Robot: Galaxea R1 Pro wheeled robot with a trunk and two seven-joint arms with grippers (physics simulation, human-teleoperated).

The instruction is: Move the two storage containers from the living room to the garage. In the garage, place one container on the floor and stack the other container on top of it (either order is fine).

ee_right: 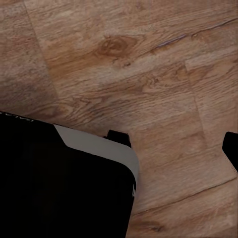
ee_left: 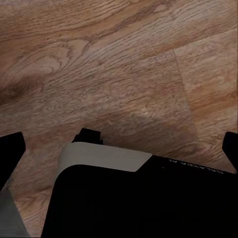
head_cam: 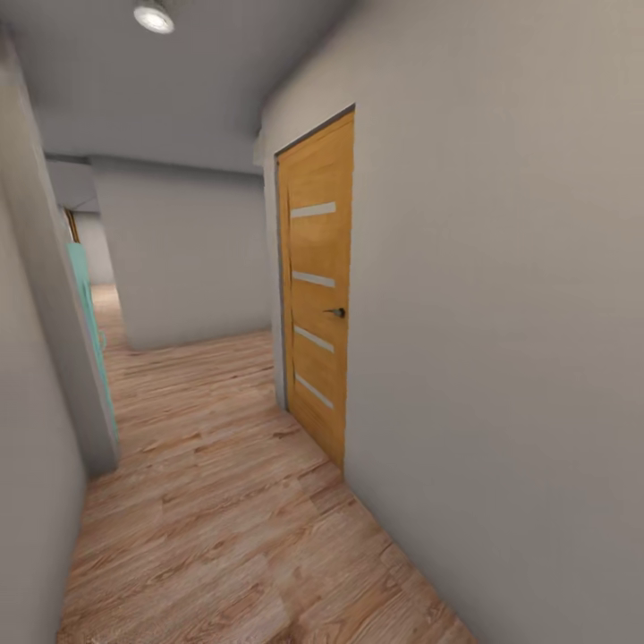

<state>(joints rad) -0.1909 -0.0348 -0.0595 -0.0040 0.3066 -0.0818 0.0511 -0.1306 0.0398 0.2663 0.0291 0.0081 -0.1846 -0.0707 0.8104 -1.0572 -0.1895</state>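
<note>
The two storage containers and the garage are out of view. I am in a narrow corridor with a light wood-plank floor (head_cam: pixel 224 501). In the left wrist view my left gripper (ee_left: pixel 119 148) hangs open over the planks, a dark fingertip (ee_left: pixel 10 153) at each side edge and nothing between them. In the right wrist view one dark fingertip (ee_right: pixel 231 148) of my right gripper stands far out at the edge, so it is open and holds nothing. My own black and grey base (ee_left: pixel 139 203) lies under both grippers.
A shut orange wooden door (head_cam: pixel 317 295) with pale slats is set in the grey wall (head_cam: pixel 501 358) on the right. A teal panel (head_cam: pixel 89 322) stands at the left wall's corner. The corridor runs ahead to a grey wall (head_cam: pixel 188 259) and opens to both sides.
</note>
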